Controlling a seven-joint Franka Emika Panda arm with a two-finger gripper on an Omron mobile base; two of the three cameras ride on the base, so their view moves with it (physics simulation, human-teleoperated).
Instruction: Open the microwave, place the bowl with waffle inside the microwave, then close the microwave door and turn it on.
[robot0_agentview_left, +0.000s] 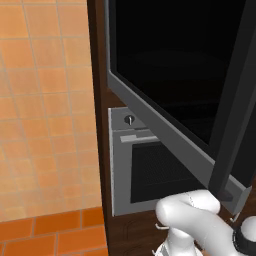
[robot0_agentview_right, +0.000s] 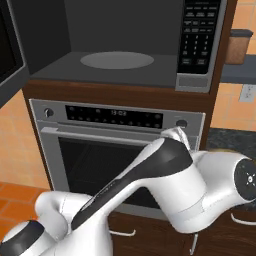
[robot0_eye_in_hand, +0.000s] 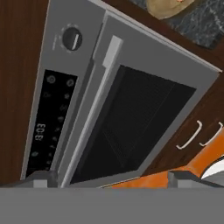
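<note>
Right base view: microwave door (robot0_agentview_left: 165, 125) swung wide, cavity of microwave (robot0_agentview_right: 117, 60) bare for the bowl; gripper (robot0_eye_in_hand: 111, 177), jaws wide and empty, faces oven (robot0_eye_in_hand: 127, 118).

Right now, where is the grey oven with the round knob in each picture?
Left base view: the oven sits low in the middle, under the swung-open microwave door.
Right base view: it spans the middle, below the open microwave, partly behind the arm.
Hand view: it fills most of the picture, rolled sideways.
Shared landmark: the oven's round knob.
</note>
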